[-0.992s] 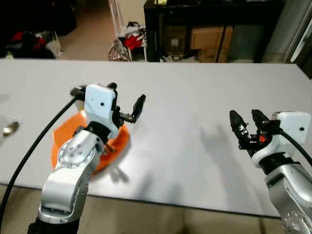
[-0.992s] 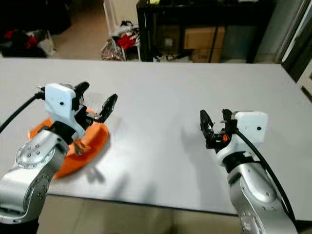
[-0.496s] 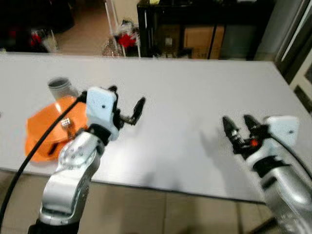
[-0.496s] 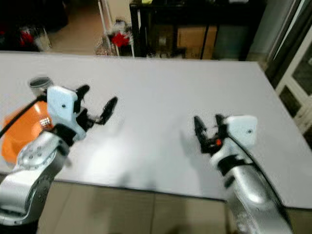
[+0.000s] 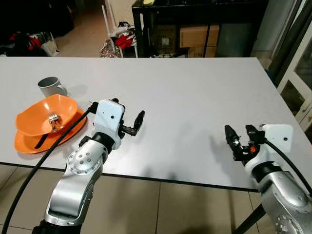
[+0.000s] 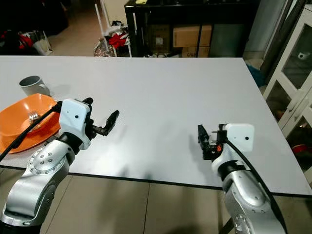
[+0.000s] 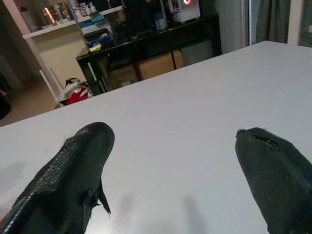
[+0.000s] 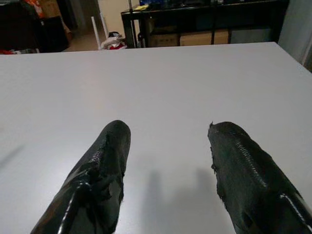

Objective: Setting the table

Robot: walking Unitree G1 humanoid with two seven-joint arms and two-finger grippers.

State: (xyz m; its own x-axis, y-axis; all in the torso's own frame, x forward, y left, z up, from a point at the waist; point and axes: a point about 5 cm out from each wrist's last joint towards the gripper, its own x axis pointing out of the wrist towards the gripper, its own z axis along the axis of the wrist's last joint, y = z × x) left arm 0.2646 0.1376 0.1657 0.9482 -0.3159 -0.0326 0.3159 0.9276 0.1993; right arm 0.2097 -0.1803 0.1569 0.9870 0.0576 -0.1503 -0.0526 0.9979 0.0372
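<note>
On the desk's (image 5: 195, 97) near left edge sits an orange bowl (image 5: 46, 108) on an orange plate (image 5: 29, 142), holding a metal utensil (image 5: 52, 118) and a dark-handled one. Just behind stands a grey mug (image 5: 51, 87). Both the left tool (image 5: 127, 124) and right tool (image 5: 240, 139) hover empty, fingers spread, above bare desk.

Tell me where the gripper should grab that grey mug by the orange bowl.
Probably by the rim and wall of the mug, from above: it stands upright, mouth open, and the left gripper is open. Its handle seems to point right, over open desk, so that side looks free.
</note>
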